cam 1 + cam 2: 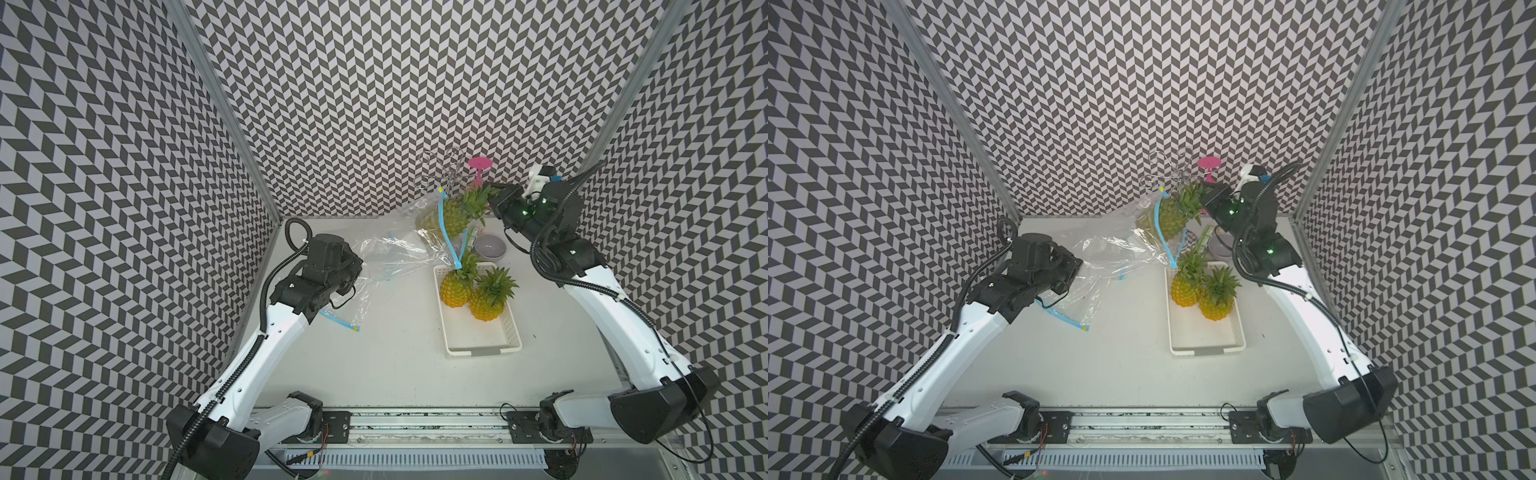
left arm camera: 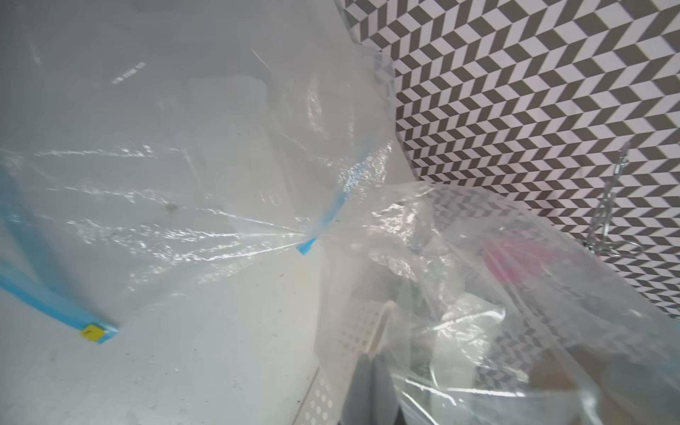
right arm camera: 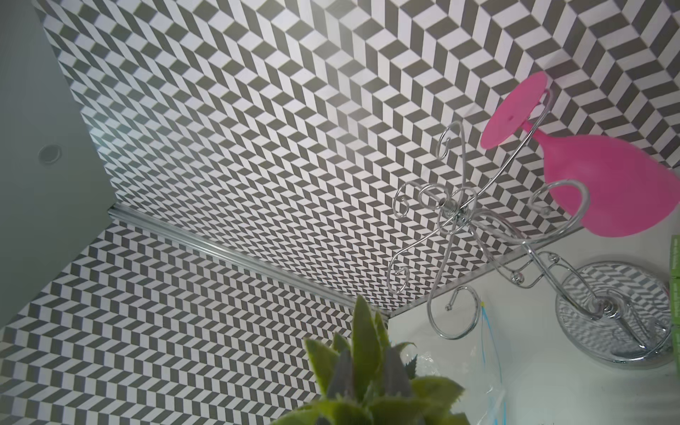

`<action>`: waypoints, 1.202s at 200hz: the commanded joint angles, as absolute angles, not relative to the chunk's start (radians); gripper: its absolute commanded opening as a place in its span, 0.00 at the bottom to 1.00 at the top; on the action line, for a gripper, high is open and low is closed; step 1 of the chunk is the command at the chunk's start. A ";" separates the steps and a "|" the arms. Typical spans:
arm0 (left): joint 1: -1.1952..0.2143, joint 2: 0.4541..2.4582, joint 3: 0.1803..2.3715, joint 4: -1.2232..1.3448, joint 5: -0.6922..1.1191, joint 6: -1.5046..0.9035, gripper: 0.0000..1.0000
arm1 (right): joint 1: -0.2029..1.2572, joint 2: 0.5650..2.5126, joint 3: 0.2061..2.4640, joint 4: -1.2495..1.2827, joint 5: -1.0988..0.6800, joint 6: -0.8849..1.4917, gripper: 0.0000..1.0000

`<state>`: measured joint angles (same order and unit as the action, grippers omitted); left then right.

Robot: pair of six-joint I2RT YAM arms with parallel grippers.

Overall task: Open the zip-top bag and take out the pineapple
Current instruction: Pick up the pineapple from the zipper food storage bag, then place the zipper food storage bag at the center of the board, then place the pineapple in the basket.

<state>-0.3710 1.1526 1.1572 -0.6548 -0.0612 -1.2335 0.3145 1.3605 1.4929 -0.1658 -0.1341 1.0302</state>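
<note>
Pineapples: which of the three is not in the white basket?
The far pineapple, partly inside the bag, its leaves at the right tool. The other two lie in the basket.

Clear, crinkled plastic of the zip-top bag (image 1: 399, 249) is glinting glossily; behind it the wire rack (image 3: 456, 208) is shining as polished chrome metal.

Clear bag (image 1: 399, 249) w/ blue zip, open, pulled taut midair; pineapple (image 1: 453, 218) approx. halfway out, tilted.
</note>
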 commanded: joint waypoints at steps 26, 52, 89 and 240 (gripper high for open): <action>-0.362 1.250 1.271 -0.714 -0.249 -1.124 0.00 | 0.281 1.303 1.521 0.019 -0.255 1.164 0.00; -0.355 1.318 1.359 -0.742 -0.329 -1.117 0.00 | 0.251 1.264 1.514 -0.034 -0.231 1.106 0.00; -0.310 1.418 1.454 -0.727 -0.417 -1.083 0.00 | 0.222 1.185 1.473 -0.102 -0.285 1.062 0.00; -0.235 1.668 1.666 -0.379 -0.244 -1.097 0.00 | 0.736 1.018 1.199 -0.426 0.128 0.231 0.00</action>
